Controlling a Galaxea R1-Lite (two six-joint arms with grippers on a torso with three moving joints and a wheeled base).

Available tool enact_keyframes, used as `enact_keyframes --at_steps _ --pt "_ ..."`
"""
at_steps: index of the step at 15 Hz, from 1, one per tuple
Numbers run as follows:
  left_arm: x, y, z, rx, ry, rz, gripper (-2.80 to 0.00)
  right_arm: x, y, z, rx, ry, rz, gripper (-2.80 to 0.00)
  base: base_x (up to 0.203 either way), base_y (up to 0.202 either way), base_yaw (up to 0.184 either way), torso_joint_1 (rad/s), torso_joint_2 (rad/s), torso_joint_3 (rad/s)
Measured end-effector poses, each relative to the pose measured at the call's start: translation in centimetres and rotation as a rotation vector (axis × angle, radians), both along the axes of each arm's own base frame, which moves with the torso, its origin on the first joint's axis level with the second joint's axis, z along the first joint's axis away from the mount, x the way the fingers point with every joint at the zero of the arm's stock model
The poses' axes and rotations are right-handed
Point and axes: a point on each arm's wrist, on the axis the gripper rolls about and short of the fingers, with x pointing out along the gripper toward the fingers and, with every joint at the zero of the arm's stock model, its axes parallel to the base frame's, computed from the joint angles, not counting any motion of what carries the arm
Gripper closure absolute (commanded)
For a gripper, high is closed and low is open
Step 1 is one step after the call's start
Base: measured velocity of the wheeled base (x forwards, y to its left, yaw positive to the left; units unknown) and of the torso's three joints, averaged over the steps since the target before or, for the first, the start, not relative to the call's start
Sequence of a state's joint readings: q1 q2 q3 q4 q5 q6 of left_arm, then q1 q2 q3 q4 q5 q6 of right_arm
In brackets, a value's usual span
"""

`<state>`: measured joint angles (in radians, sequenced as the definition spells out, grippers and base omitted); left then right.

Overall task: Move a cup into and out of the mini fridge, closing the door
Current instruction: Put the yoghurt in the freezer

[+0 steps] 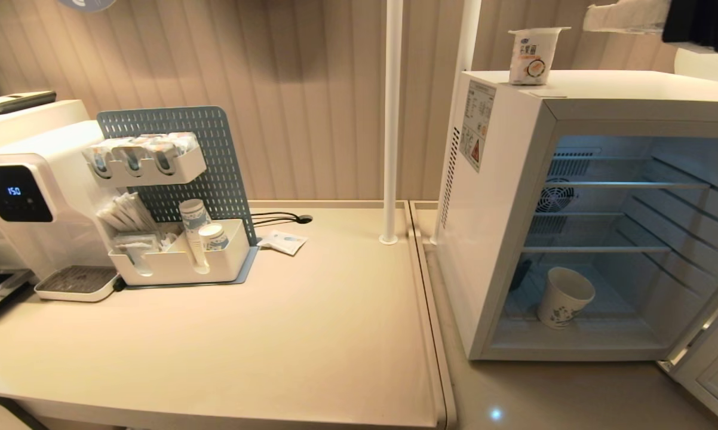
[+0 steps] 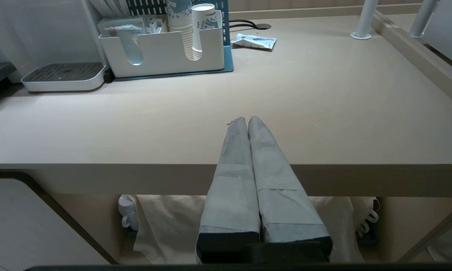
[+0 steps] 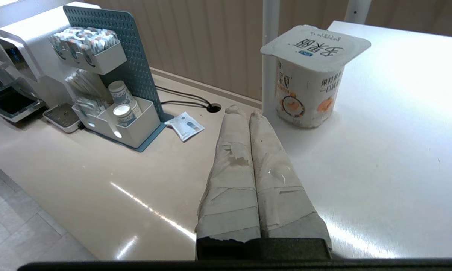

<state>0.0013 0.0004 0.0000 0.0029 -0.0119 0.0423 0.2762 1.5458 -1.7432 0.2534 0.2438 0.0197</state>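
The mini fridge (image 1: pixel 502 197) stands open at the right of the counter, and its door (image 1: pixel 714 364) is swung out at the lower right edge of the head view. On the fridge floor, below the wire shelves, the cup (image 1: pixel 563 297) stands upright, white with a dark print. Only my right arm shows in the head view. My right gripper (image 3: pixel 244 111) is shut and empty, held over the fridge's white top (image 3: pixel 399 131) near its left edge. My left gripper (image 2: pixel 247 119) is shut and empty, parked at the table's front edge.
A foil-lidded tub (image 3: pixel 310 75) stands on the fridge top just beyond my right fingertips. On the table's left are a water dispenser (image 1: pixel 18 191) and a pegboard organiser with stacked cups (image 1: pixel 180 257). A sachet (image 1: pixel 282 242) and a white pole (image 1: pixel 390 119) are mid-table.
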Motion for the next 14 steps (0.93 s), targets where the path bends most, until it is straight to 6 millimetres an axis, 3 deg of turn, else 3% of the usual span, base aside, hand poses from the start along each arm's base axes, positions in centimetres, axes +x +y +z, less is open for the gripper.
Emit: enact_keyframes --at_steps 3,6,7,8,14 --pt "0.0 0.0 0.0 0.0 0.0 0.0 0.0 2.4 0.3 -1.1 -0.053 0.005 -0.036 0.0 0.0 0.0 0.0 0.0 0.0 0.0" --pt "0.0 0.0 0.0 0.0 0.0 0.0 0.0 3.2 0.4 -1.7 -0.077 0.028 -0.041 0.0 0.0 0.0 0.0 0.0 0.0 0.0" --pt "0.0 0.0 0.0 0.0 0.0 0.0 0.0 3.3 0.4 -1.9 -0.079 0.032 -0.042 -0.42 0.0 0.0 0.0 0.0 0.0 0.0" --pt "0.0 0.0 0.0 0.0 0.0 0.0 0.0 3.3 0.4 -2.0 -0.08 0.036 -0.043 -2.8 0.0 0.0 0.0 0.0 0.0 0.0" --pt "0.0 0.0 0.0 0.0 0.0 0.0 0.0 3.4 0.4 -2.2 -0.088 0.041 -0.042 -2.8 0.0 0.0 0.0 0.0 0.0 0.0"
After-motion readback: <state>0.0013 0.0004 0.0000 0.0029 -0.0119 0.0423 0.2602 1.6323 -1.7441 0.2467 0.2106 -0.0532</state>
